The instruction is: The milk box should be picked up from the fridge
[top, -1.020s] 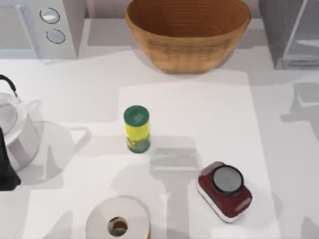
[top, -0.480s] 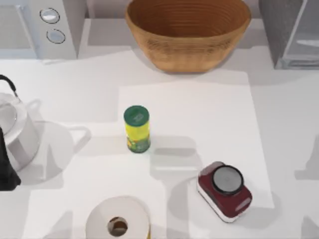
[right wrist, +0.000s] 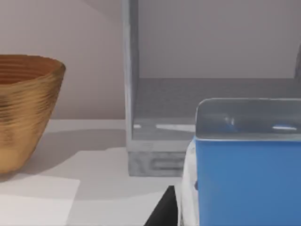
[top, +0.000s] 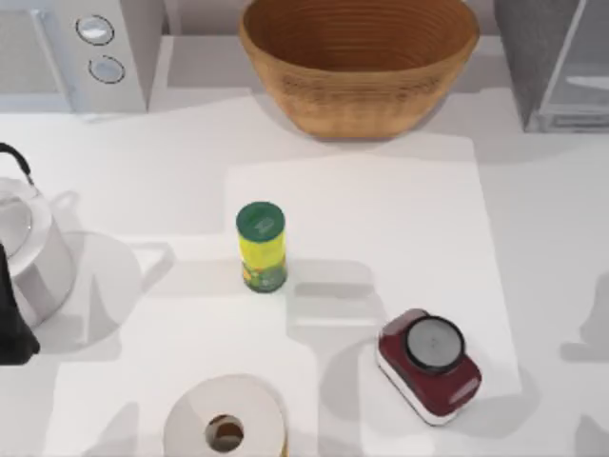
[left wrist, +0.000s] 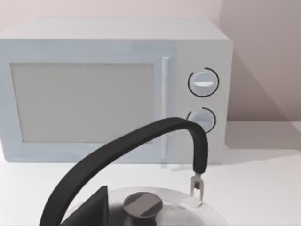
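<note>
Blue-and-white, the milk box (right wrist: pixel 240 169) sits pinched in the right end effector (right wrist: pixel 221 212), clear of the fridge (right wrist: pixel 141 155) behind. The arm's shadow has slid nearer along the counter's (top: pixel 381 190) right edge, so the pickup looks done. The left arm (top: pixel 11 324) is parked by the kettle (top: pixel 33 257).

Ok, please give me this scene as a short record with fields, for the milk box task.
milk box: close before the right wrist camera, in front of the fridge
right gripper: holding the milk box
left arm: parked at the top view's left edge, by the kettle
centre: yellow can with green lid, upright
also there: microwave, wicker basket, paper roll, red kitchen scale
</note>
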`<state>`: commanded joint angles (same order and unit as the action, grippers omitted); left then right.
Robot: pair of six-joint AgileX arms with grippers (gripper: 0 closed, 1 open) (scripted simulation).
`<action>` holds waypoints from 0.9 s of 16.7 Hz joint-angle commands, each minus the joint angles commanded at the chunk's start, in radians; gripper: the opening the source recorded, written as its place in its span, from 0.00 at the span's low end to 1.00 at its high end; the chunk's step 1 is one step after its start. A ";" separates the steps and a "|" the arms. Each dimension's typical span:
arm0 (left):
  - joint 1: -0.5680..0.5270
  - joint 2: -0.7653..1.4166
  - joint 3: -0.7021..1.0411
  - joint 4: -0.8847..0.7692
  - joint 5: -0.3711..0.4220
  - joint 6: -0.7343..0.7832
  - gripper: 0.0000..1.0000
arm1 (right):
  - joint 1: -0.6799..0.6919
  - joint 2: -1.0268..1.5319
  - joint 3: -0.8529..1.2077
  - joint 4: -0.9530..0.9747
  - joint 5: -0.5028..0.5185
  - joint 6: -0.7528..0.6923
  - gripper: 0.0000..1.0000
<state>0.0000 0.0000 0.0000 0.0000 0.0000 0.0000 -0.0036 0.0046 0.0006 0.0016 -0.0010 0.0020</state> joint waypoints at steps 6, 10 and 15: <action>0.000 0.000 0.000 0.000 0.000 0.000 1.00 | -0.010 0.143 0.027 0.120 -0.048 -0.002 0.00; 0.000 0.000 0.000 0.000 0.000 0.000 1.00 | -0.020 0.404 0.077 0.340 -0.145 -0.003 0.00; 0.000 0.000 0.000 0.000 0.000 0.000 1.00 | -0.037 0.842 0.153 0.697 -0.304 0.001 0.00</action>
<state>0.0000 0.0000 0.0000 0.0000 0.0000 0.0000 -0.0406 0.8462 0.1533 0.6985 -0.3055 0.0027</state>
